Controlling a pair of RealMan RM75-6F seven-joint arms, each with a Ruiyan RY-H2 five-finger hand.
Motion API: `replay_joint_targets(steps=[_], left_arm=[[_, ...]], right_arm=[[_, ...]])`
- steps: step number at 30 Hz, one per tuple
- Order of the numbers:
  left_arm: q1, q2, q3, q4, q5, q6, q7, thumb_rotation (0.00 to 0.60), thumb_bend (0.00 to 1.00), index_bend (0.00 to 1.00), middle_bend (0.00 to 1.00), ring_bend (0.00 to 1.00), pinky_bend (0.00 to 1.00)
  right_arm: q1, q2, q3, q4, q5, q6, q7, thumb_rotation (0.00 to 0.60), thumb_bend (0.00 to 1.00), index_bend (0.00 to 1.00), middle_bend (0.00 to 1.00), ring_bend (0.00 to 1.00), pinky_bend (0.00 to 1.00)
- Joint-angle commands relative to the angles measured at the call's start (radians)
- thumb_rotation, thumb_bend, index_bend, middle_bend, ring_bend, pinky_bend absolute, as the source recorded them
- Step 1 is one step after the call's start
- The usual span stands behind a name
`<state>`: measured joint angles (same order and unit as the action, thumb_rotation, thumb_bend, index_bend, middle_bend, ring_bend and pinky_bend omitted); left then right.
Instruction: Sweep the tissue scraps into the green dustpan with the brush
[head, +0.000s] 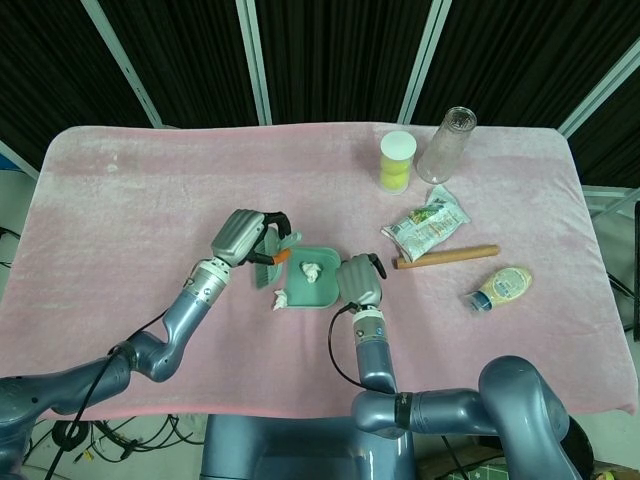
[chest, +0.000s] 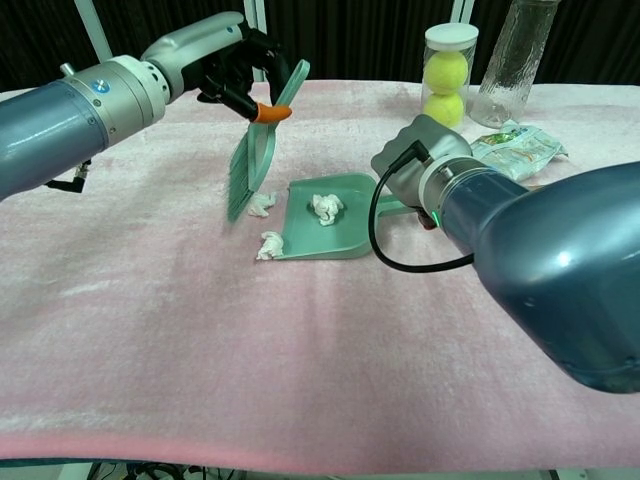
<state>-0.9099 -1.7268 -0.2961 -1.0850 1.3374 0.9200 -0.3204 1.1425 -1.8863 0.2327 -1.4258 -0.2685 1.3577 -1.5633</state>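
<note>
Left hand (chest: 225, 70) clamped on the brush (chest: 252, 150) handle, bristles beside two tissue scraps (chest: 262, 205) at the green dustpan (chest: 330, 232) lip; right hand (chest: 420, 170) grips its handle. Scraps: featherlight, soft, needing gentle strokes

We cannot see the right hand's (chest: 425, 160) fingers; its back hides them and the dustpan (chest: 345, 235) handle beneath them.
</note>
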Motion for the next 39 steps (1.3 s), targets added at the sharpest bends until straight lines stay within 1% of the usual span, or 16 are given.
replay_joint_targets(steps=[1,5,10,17,22,30,34,39], left_arm=[[-0.005,-0.011,0.013,0.021,0.003,-0.010,-0.005,0.600,0.54,0.77,0.86,0.86,0.95],[-0.010,-0.032,0.018,0.047,-0.002,-0.020,-0.017,0.600,0.54,0.77,0.86,0.86,0.95],[-0.016,-0.060,0.038,0.079,0.002,-0.034,-0.019,0.600,0.54,0.77,0.86,0.86,0.95],[-0.035,-0.135,0.044,0.138,0.011,-0.030,-0.037,0.600,0.54,0.77,0.86,0.86,0.95],[-0.056,-0.192,0.024,0.160,0.019,0.003,-0.064,0.600,0.54,0.77,0.86,0.86,0.95],[-0.095,-0.246,-0.017,0.170,0.033,0.058,-0.080,0.600,0.54,0.77,0.86,0.86,0.95],[-0.106,-0.272,-0.030,0.179,0.035,0.084,-0.082,0.600,0.54,0.77,0.86,0.86,0.95],[-0.114,-0.281,-0.032,0.186,0.050,0.111,-0.089,0.600,0.54,0.77,0.86,0.86,0.95]], right_arm=[[-0.001,-0.001,0.000,0.001,-0.002,-0.001,0.000,0.600,0.67,0.90,0.84,0.85,0.69],[-0.003,-0.001,0.000,0.002,-0.004,0.001,-0.001,0.600,0.67,0.90,0.84,0.85,0.69],[-0.008,-0.002,-0.001,0.002,-0.005,-0.001,-0.003,0.600,0.67,0.90,0.84,0.85,0.69],[-0.012,0.002,0.001,-0.004,-0.008,-0.001,-0.002,0.600,0.67,0.90,0.84,0.85,0.69],[-0.017,0.014,0.002,-0.016,-0.010,0.002,-0.003,0.600,0.67,0.90,0.84,0.85,0.69],[-0.023,0.026,0.004,-0.033,-0.009,0.004,0.002,0.600,0.67,0.90,0.84,0.85,0.69],[-0.027,0.029,0.001,-0.040,-0.009,0.006,0.004,0.600,0.67,0.90,0.84,0.85,0.69],[-0.030,0.036,0.000,-0.050,-0.012,0.011,0.005,0.600,0.67,0.90,0.84,0.85,0.69]])
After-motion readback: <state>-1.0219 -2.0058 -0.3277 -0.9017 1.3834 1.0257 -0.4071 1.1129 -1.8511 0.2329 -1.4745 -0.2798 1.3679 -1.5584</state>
